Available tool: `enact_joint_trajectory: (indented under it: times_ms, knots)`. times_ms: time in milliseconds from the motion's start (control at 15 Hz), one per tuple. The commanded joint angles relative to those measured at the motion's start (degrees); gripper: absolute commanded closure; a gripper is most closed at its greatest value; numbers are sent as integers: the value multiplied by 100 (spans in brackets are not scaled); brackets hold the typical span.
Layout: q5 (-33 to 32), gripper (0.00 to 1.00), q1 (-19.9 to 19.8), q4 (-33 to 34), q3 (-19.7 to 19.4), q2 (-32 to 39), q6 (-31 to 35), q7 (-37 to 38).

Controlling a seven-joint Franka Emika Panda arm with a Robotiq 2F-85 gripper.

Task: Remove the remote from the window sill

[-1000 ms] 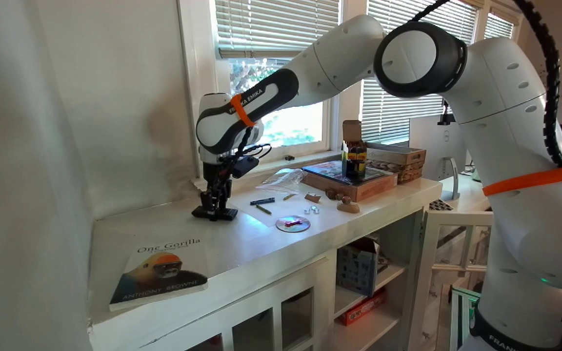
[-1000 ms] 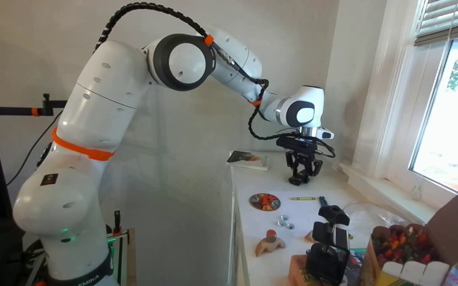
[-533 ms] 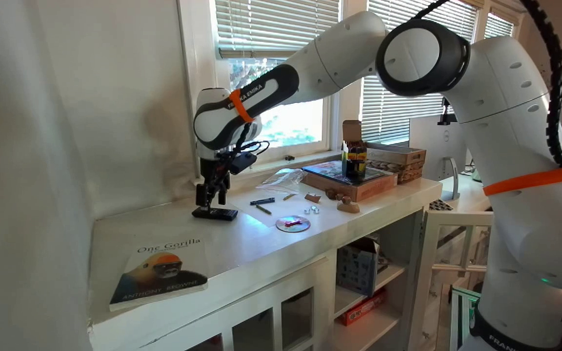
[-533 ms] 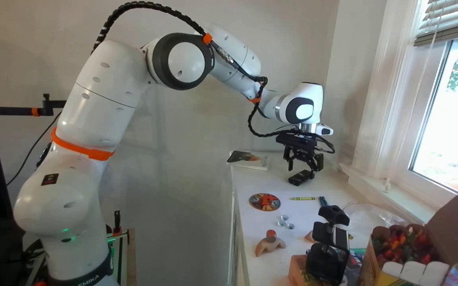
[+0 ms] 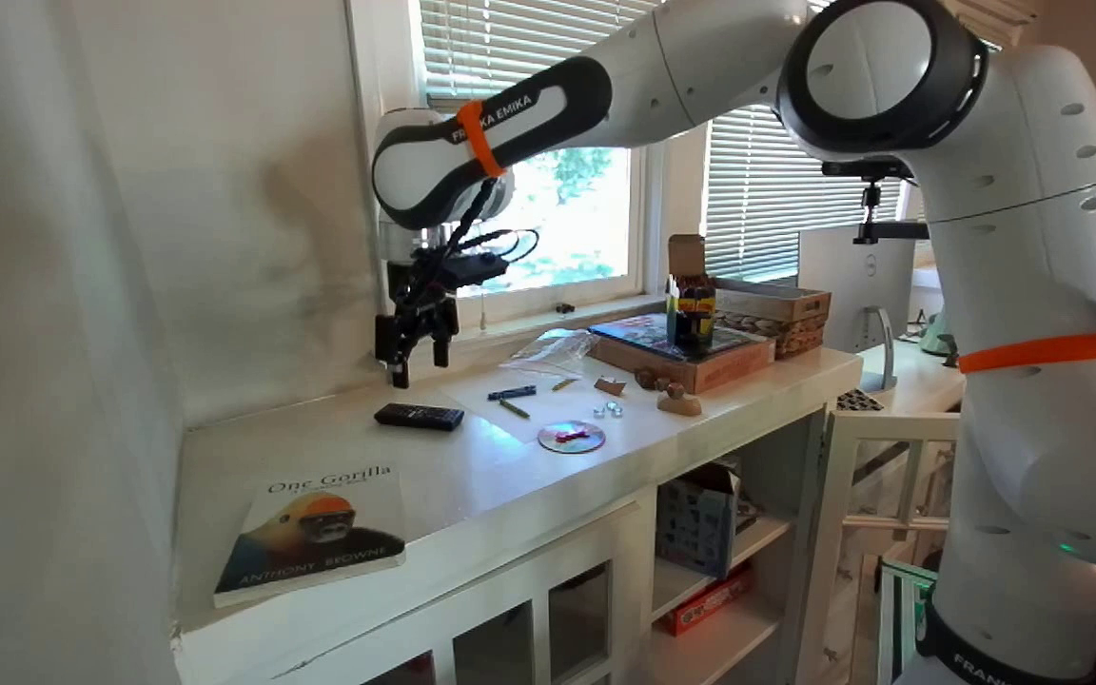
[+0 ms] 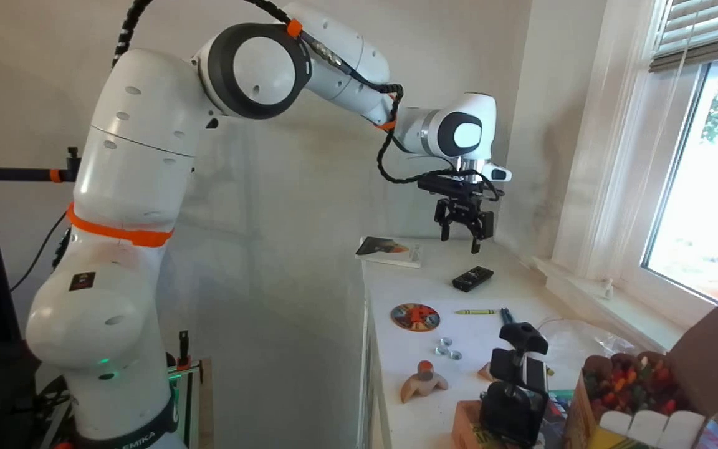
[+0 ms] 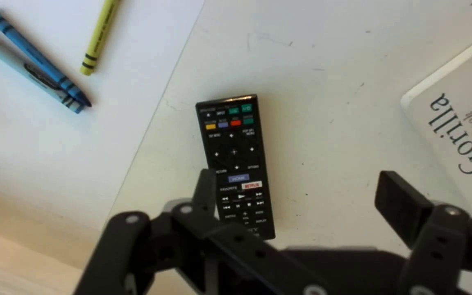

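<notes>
Hovers over the remote (image 7: 236,164), down flat on the counter (image 7: 330,123), off the sill (image 6: 630,312), with 2 fingers (image 7: 402,205) wide apart, gripping nothing! Looks like backing-off time: rise straight up before swinging sideways!

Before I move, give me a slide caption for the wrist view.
Black remote on the white countertop beneath open jaws, crayons on paper at picture left, book at right.

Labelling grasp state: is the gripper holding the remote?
No, in an exterior view the gripper hangs open above the remote, which lies on the white countertop.
</notes>
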Motion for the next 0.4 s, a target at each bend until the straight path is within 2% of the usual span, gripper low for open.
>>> enact_joint_trajectory:
  times_ms: [0,67,133,333]
  knots:
    - [-145,0,113,-274,-142,-505,-377,854]
    - [-146,0,109,-252,-155,-576,-561,1069]
    - [-52,0,55,-7,-84,-312,-373,651]
    - [-62,0,55,-57,-111,-473,-525,906]
